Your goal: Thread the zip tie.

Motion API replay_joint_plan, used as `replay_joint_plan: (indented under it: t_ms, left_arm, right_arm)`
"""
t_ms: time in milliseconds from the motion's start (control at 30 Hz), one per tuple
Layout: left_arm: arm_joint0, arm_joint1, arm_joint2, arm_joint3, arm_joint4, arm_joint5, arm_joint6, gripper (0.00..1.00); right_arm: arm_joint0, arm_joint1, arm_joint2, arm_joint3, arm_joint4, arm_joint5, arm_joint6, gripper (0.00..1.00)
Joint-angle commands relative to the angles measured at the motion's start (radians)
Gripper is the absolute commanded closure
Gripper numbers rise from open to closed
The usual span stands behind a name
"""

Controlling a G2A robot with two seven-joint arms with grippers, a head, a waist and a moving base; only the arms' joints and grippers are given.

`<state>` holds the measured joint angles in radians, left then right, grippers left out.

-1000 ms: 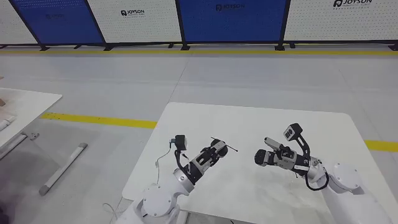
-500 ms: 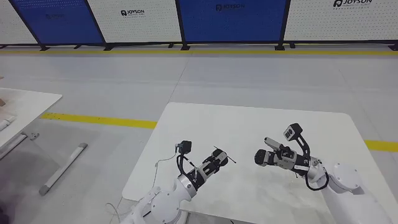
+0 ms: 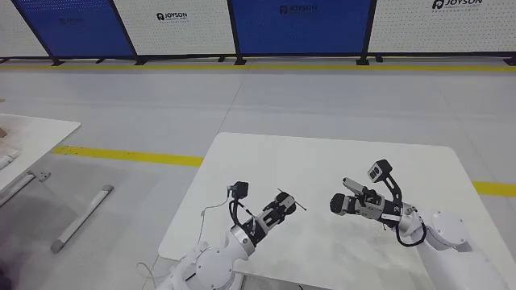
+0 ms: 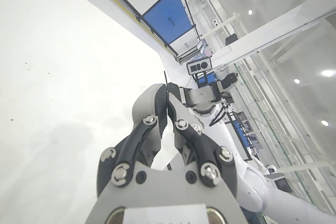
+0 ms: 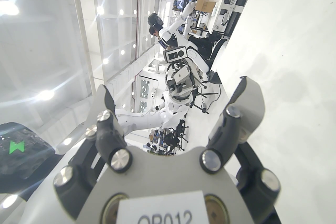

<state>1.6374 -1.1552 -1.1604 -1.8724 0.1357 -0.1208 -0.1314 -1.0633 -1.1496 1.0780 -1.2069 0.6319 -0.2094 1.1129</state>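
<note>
The left hand (image 3: pixel 284 205) hung over the near left part of the white desk (image 3: pixel 322 157), clenched on the black zip tie (image 4: pixel 164 77), whose thin end stuck out past its fingertips. Well apart to its right, the right hand (image 5: pixel 175 85) was released, its 2 fingers spread wide.

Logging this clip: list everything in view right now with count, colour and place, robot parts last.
zip tie: one, black, pinched in the left pincer
table: one, white, middle of the top view
second table: one, white, at the top view's left edge
wall panels: several, blue and white, along the far side of the floor
floor lines: two, yellow, one below the panels, one passing behind the table
left pincer: one, black and grey, shut on the zip tie
right pincer: one, black and grey, open, empty, facing the left one
</note>
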Motion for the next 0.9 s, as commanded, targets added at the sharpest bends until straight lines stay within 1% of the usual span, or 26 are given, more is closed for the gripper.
replay_joint_plan:
  t_ms: [0,67,100,133,200,233,300,367,433,467,867]
  left_arm:
    - [0.003,-0.003,-0.005,-0.015,-0.071,-0.057,0.026,1.0]
    - [0.005,-0.005,-0.013,-0.024,-0.13,-0.111,0.032,1.0]
    - [0.009,-0.005,-0.02,-0.034,-0.168,-0.153,0.034,1.0]
    - [0.013,-0.005,-0.026,-0.04,-0.191,-0.182,0.031,1.0]
    - [0.023,-0.004,-0.039,-0.058,-0.22,-0.219,0.025,1.0]
    - [0.031,-0.004,-0.046,-0.085,-0.243,-0.219,0.018,1.0]
    - [0.045,-0.003,-0.059,-0.121,-0.27,-0.219,0.006,1.0]
    - [0.066,-0.003,-0.073,-0.17,-0.313,-0.219,-0.004,1.0]
    - [0.085,-0.003,-0.087,-0.2,-0.347,-0.219,-0.027,1.0]
    - [0.096,-0.003,-0.094,-0.205,-0.358,-0.219,-0.048,1.0]
    - [0.096,-0.003,-0.094,-0.205,-0.358,-0.219,-0.048,1.0]
  right_arm:
    - [0.0,0.0,0.0,0.0,0.0,0.0,0.0,0.0]
    - [0.0,0.0,0.0,0.0,0.0,0.0,0.0,0.0]
    - [0.0,0.0,0.0,0.0,0.0,0.0,0.0,0.0]
    - [0.0,0.0,0.0,0.0,0.0,0.0,0.0,0.0]
    - [0.0,0.0,0.0,0.0,0.0,0.0,0.0,0.0]
    - [0.0,0.0,0.0,0.0,0.0,0.0,0.0,0.0]
    - [0.0,0.0,0.0,0.0,0.0,0.0,0.0,0.0]
    - [0.0,0.0,0.0,0.0,0.0,0.0,0.0,0.0]
    - [0.0,0.0,0.0,0.0,0.0,0.0,0.0,0.0]
    - [0.0,0.0,0.0,0.0,0.0,0.0,0.0,0.0]
    - [0.0,0.0,0.0,0.0,0.0,0.0,0.0,0.0]
